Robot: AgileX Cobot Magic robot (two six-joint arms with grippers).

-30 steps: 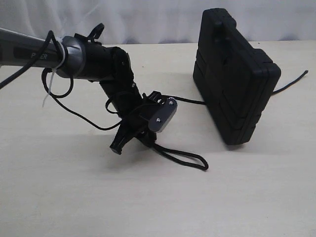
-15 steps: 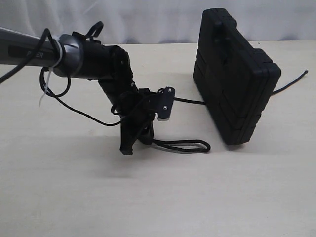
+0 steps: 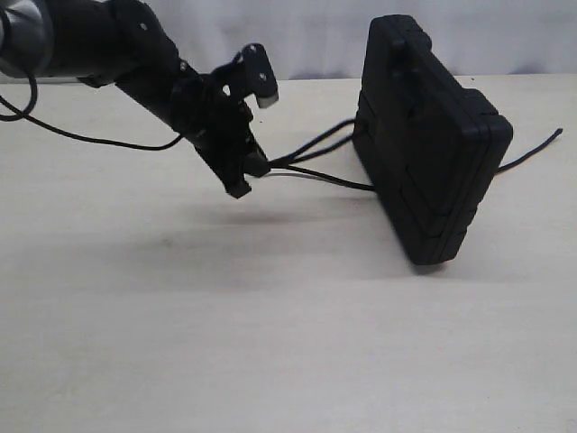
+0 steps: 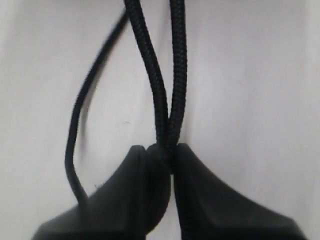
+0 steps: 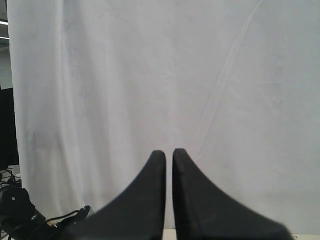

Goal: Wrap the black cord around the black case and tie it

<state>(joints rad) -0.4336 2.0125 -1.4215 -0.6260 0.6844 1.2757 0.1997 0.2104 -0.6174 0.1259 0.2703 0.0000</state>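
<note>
The black case [image 3: 433, 144] stands upright on its edge at the right of the table. The black cord [image 3: 315, 149] runs in two strands through the air from the case to my left gripper [image 3: 251, 176], with another strand lower down reaching the case's base. In the left wrist view my left gripper [image 4: 162, 150] is shut on the black cord [image 4: 160, 90] where the two braided strands meet. The cord's other end [image 3: 541, 144] trails out behind the case on the right. My right gripper [image 5: 164, 152] is shut, holds nothing, and faces a white curtain.
The pale table [image 3: 270, 343] spreads in front of the case and arm. A white curtain [image 3: 306, 36] hangs behind the table. A thin smooth cable [image 3: 90, 138] droops from the left arm over the table.
My left gripper has risen off the table with the cord's looped end. The loop that lay on the table is now pulled up into strands stretched toward the case.
</note>
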